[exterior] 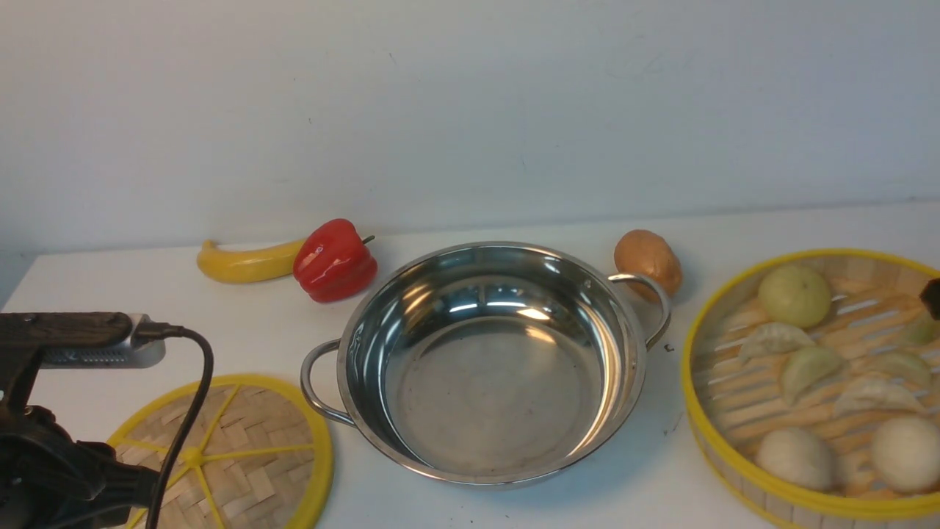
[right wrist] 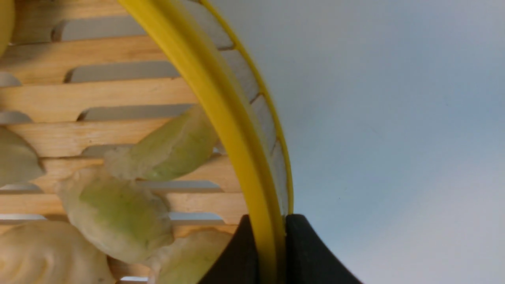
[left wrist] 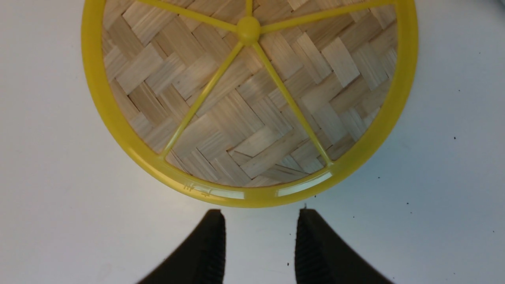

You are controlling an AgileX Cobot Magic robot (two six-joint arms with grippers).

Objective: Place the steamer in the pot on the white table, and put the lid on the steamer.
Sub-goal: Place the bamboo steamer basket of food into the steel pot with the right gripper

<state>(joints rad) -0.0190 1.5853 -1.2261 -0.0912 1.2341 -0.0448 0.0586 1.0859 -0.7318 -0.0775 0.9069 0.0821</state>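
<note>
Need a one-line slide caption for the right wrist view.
Grasp set: right gripper clamped on the yellow rim of the steamer, dumplings on its slatted floor, white table beyond.

The left arm (exterior: 44,470) is showing a matte black body under a dark flat bar. A silver ribbed camera (exterior: 103,353) is sitting beneath it, with a black cable (exterior: 192,397) running from its end. Left fingers (left wrist: 209,252) and right fingers (right wrist: 311,252) are showing black and tapering, the left ones ribbed inside.
</note>
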